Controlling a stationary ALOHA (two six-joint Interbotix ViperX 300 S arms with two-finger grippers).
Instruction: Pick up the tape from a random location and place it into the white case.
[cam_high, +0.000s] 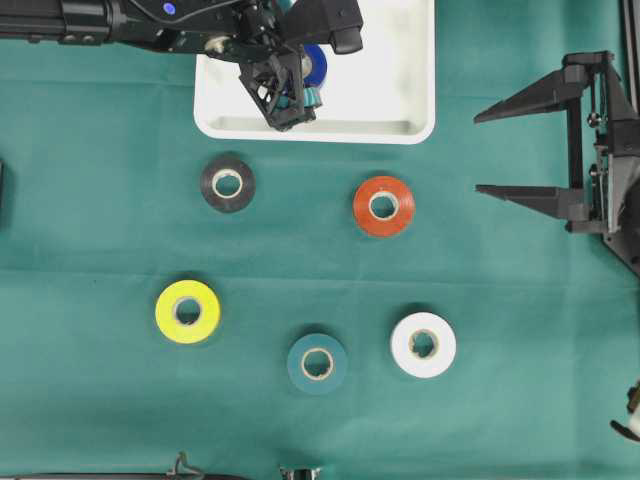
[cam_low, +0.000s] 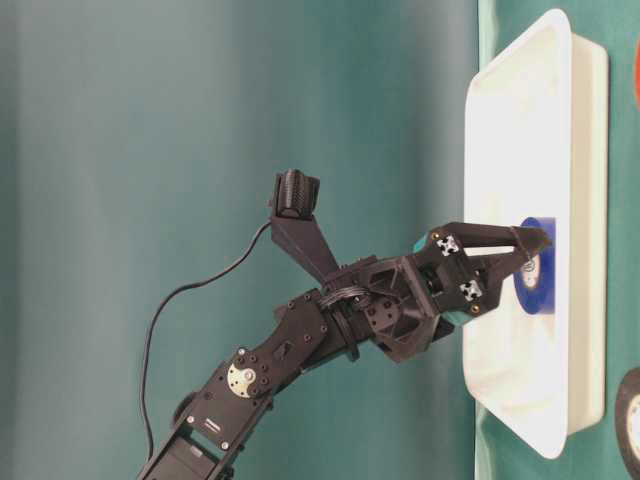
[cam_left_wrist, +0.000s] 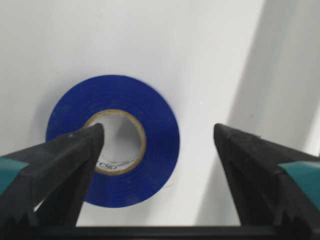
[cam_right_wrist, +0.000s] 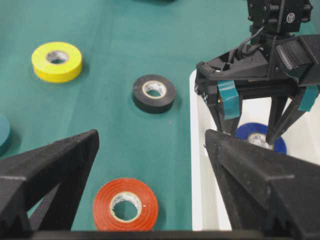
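Worktop (cam_high: 90, 200): covered by a green cloth that fills the overhead view.

White case (cam_high: 400, 100): large shallow tray, set at the top centre of the overhead view; its rim is cut by the upper frame edge.

Left arm and left claw (cam_high: 300, 85): reaching in from the upper left of the overhead view, the claw is held over the left part of the case. Its fingers are spread wide and nothing is gripped; in the left wrist view one fingertip overlaps the roll's centre hole and the other stands clear to the right.

Right claw (cam_high: 520, 150): seen at the right edge of the overhead view, fingers wide apart, nothing between them, well apart from every roll.

Blue tape (cam_left_wrist: 115, 140): lying flat on the case floor, under the left claw.

Other rolls, all flat on the cloth below the case: black tape (cam_high: 227, 183), orange tape (cam_high: 384, 206), yellow tape (cam_high: 187, 311), white tape (cam_high: 423, 345), teal tape (cam_high: 317, 363).
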